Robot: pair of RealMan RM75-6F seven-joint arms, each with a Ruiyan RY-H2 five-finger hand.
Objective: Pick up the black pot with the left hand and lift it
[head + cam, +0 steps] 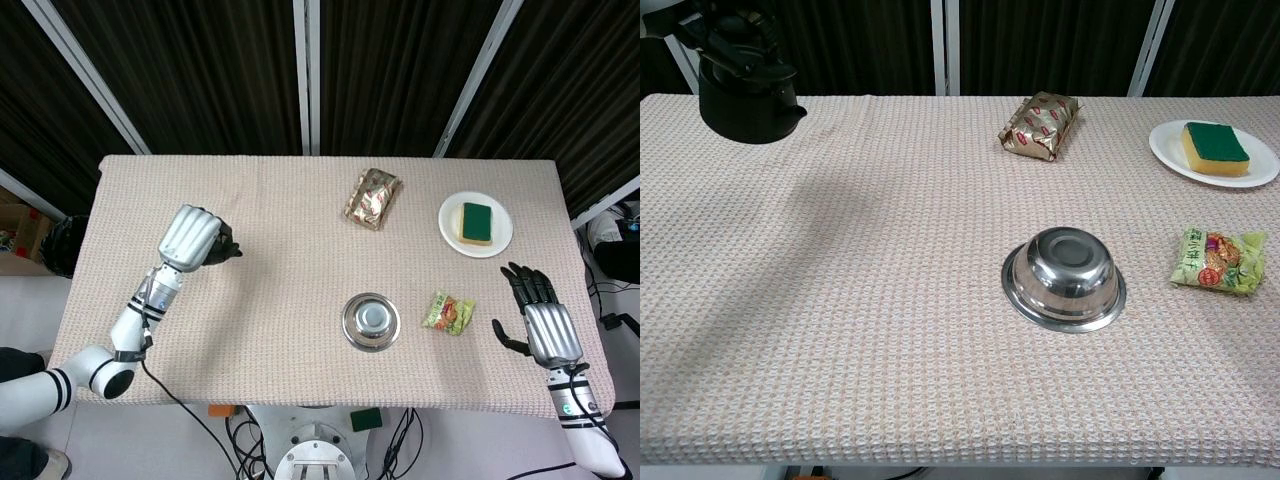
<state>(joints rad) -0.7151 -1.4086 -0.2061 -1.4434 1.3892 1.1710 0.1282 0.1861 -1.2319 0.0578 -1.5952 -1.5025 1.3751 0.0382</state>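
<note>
My left hand (190, 238) grips the black pot (748, 98) from above and holds it off the table at the left side. In the head view the hand covers most of the pot (224, 250); only its dark edge and spout show to the right of the fingers. The chest view shows the pot hanging above the cloth, with dark fingers (710, 28) around its top handle. My right hand (538, 312) is held up near the table's right front corner, fingers spread and holding nothing.
An upturned steel bowl (370, 320) sits at centre front, a green snack packet (448, 312) to its right. A gold foil packet (372, 197) lies at the back centre. A white plate (450, 222) with a green-topped sponge (477, 221) stands at the back right.
</note>
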